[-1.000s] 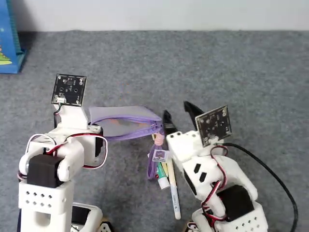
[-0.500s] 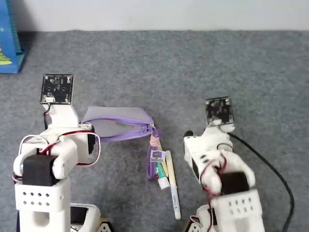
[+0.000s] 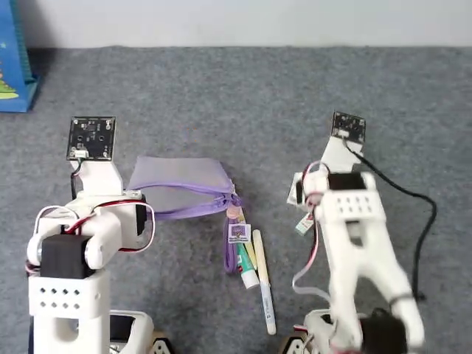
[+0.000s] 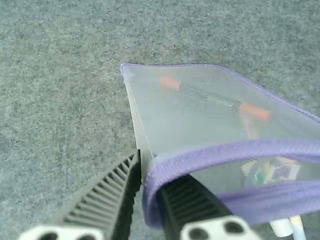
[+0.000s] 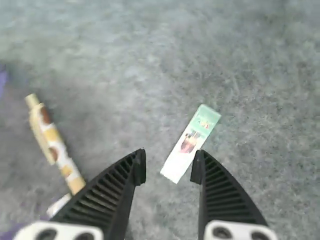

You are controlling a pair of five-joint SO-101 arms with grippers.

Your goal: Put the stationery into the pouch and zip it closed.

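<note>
On the grey carpet (image 3: 221,88) over the table, two arms stand side by side. The left arm (image 3: 77,243) is at the near left. Its left gripper (image 4: 150,172) is clamped on the purple rim of the pouch (image 3: 181,184), one finger on each side of the rim. The pouch is translucent and is held up by its rim between the arms, nearer to the left one. The right arm (image 3: 354,236) is at the near right, and the right gripper (image 5: 169,157) hangs over the carpet with its fingers apart, holding nothing. A bundle of pens (image 3: 251,258) lies on the carpet just beside the zipper corner of the pouch. A small green and white piece (image 5: 192,141) lies flat on the carpet under the right gripper, well apart from the pouch.
</note>
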